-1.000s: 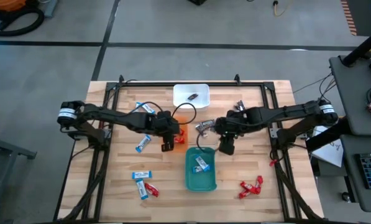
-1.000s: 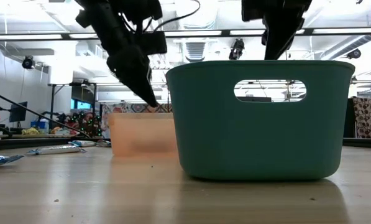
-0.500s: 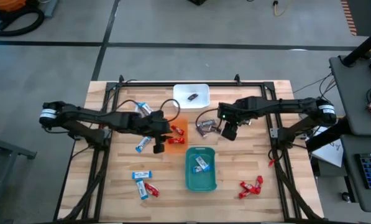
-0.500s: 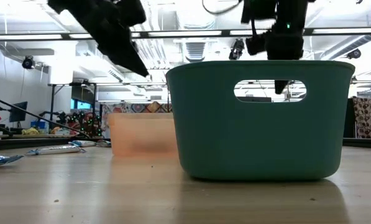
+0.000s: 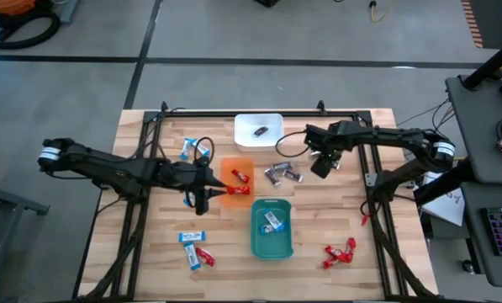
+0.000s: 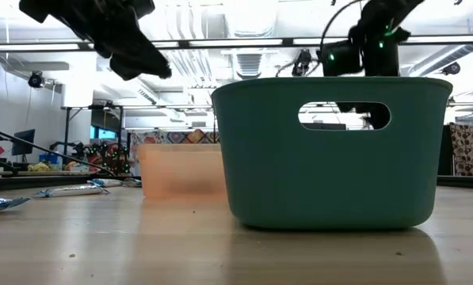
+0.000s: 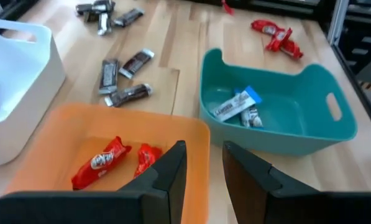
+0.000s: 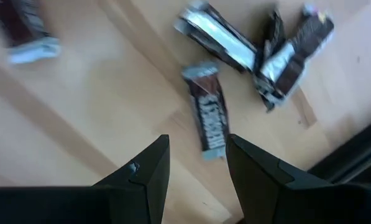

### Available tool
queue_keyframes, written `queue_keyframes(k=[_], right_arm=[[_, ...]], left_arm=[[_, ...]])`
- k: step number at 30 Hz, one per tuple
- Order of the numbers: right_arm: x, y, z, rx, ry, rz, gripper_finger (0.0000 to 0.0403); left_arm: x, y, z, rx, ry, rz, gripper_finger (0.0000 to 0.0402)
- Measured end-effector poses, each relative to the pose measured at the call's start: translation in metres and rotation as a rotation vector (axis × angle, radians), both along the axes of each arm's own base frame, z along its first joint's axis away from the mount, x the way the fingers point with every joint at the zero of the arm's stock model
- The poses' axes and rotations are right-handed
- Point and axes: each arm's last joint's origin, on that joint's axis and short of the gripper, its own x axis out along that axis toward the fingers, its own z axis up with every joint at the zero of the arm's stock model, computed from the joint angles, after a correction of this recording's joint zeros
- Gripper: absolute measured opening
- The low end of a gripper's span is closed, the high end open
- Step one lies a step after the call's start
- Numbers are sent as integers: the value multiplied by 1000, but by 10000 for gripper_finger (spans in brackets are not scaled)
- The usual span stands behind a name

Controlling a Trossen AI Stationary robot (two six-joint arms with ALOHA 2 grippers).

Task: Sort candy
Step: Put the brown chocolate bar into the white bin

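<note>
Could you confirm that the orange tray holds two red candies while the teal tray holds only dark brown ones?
Not quite: the orange tray does hold two red candies, but the teal tray holds blue-and-white candies, not dark brown ones, as the left wrist view shows.

teal plastic bin with oval handle cutout (image 6: pixel 331 162), foreground, on pale wooden surface (image 6: pixel 141 245). translucent orange plastic tray (image 6: pixel 181 170) behind, just beside it. blue-and-white wrapped candies (image 6: pixel 70 190) lying flat at far left. dark left end effector (image 6: pixel 137 59) overhead; right end effector (image 6: pixel 371 47) behind bin.
</note>
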Motion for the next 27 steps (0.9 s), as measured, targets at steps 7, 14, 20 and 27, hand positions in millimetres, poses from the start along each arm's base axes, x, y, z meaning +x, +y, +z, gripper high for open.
queue_keyframes(k=[7, 14, 20, 27], right_arm=[[-11, -6, -17, 34, 9, -40, 151], [-12, -8, -30, -11, -14, -12, 151], [-15, -11, -35, -23, -19, -14, 151], [-15, -13, -39, -39, -38, 29, 151]], left_arm=[[1, 1, 5, 42, -24, 5, 87], [1, 1, 5, 46, -29, 2, 87], [1, 1, 5, 46, -28, 2, 87], [1, 1, 5, 46, -28, 2, 87]])
